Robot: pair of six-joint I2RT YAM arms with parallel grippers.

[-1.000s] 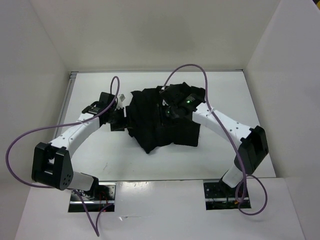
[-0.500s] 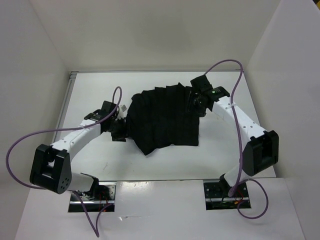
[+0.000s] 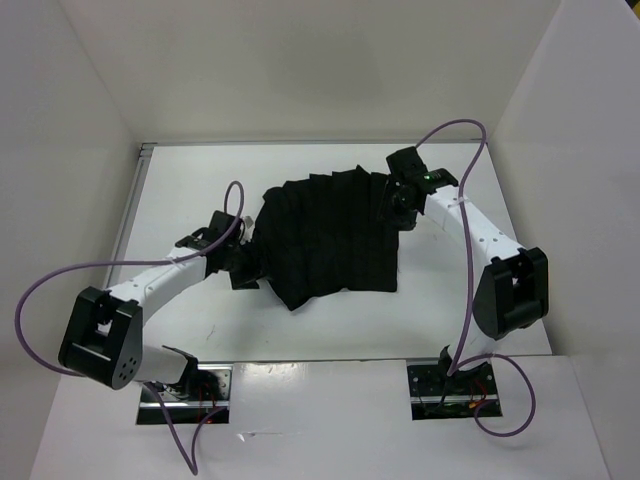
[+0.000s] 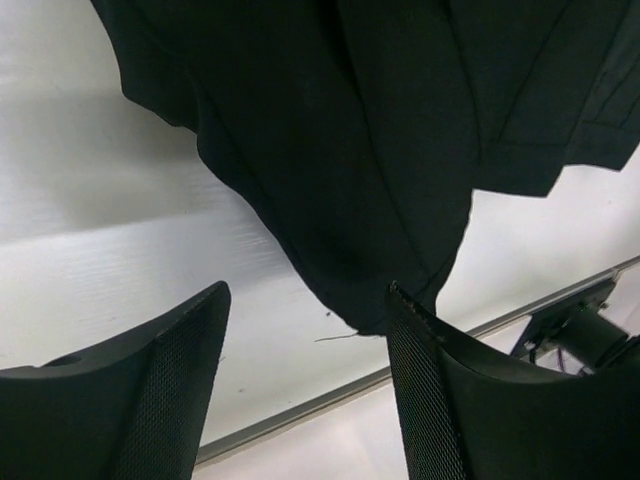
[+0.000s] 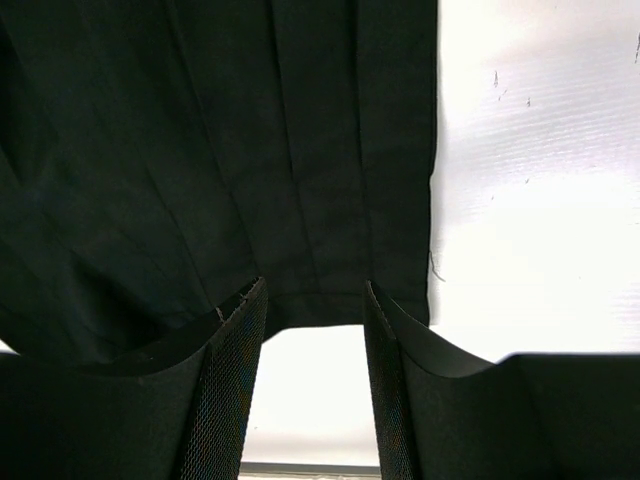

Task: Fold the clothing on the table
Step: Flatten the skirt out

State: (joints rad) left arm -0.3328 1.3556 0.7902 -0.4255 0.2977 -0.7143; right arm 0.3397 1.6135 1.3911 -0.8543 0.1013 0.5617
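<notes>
Table: I've got the white table filling the middle of the overhead view, with white walls round it and a thin metal strip down its left edge.

Clothing: the black clothing lies spread flat at the centre of the frame. Its pleat ridges fan from the upper edge down to a point at the lower left, and it sits between my two grippers.

Left arm: my left arm reaches in from the lower left, right up to the garment's left edge.

Right arm: my right arm comes from the lower right and bends in to the garment's upper right corner.

Left gripper: on the wrist view my left gripper has its jaws spread wide and grips nothing. The cloth's pointed hem hangs down towards the gap, its tip just at the right finger, with bare table showing between the fingers.

Right gripper: my right gripper is parted too and holds nothing. The hem runs across just past its fingertips, and white table shows in the gap.
</notes>
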